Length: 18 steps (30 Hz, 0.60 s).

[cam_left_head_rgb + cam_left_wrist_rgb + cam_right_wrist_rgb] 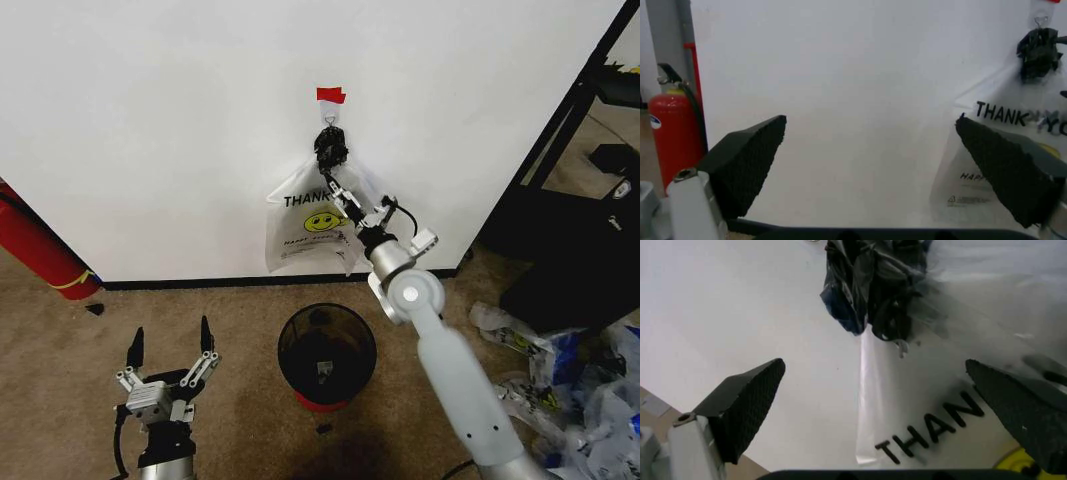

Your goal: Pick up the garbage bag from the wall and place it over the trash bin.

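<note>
Head view, wall: the plain white wall (150, 130) has a black strip along the floor, a small red tape strip (330, 95) and a small hook (329, 117) under it.
Head view, bags: a dark crumpled bundle of thin plastic, the garbage bag (331, 148), hangs from the hook. A clear plastic bag with a yellow smiley (305, 225) hangs there too.
Head view, right gripper (342, 192): held up against the smiley bag, just below the dark bundle.
Head view, left gripper (171, 345): high over the brown carpet, jaws wide apart, holding nothing.
Head view, bin: the small round dark trash bin (327, 350) with a red base stands on the floor below the hook.
Left wrist view: 2 black pads spread wide, nothing between them. A red fire extinguisher (673, 135) stands by the wall.
Right wrist view: jaws wide open, empty. The dark bundle hangs just ahead, not touched.
</note>
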Tool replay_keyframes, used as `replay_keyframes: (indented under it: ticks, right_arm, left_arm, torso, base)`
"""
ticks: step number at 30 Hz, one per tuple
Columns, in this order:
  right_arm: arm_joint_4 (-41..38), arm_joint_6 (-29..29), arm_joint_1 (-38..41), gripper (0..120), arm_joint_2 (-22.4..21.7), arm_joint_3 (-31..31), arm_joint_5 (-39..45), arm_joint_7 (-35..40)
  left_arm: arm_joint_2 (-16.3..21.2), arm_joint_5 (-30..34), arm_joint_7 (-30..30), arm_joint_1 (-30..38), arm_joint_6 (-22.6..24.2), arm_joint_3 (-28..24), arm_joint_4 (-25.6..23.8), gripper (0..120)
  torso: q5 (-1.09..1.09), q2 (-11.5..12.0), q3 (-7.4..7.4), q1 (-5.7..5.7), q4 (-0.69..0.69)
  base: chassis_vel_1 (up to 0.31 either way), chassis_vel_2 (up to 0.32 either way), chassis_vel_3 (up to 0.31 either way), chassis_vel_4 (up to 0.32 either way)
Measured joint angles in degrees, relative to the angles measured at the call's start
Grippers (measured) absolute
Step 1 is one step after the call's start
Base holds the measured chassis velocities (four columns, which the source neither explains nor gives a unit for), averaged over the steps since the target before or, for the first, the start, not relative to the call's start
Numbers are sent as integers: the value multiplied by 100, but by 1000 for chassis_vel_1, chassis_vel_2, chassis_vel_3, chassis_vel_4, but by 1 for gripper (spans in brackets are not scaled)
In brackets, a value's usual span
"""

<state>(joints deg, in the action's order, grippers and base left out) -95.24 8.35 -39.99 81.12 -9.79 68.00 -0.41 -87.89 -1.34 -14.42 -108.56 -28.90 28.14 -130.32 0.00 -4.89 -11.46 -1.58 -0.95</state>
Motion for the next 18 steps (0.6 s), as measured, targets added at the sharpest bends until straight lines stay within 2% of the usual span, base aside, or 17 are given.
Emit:
replay_keyframes:
  ticks: [12, 18]
  right_arm:
    - [533, -91, 443, 97, 301, -81, -101, -5]
    - [665, -98, 511, 71, 352, -106, -85, -13]
  left_arm:
    - [42, 96, -30, 62, -12, 37, 38, 100]
    - [59, 126, -32, 122, 13, 22, 85, 100]
  torso:
    - [0, 0, 0, 1, 1]
    - [0, 0, 0, 0, 0]
  base:
    - [0, 0, 0, 0]
    - [0, 0, 0, 0]
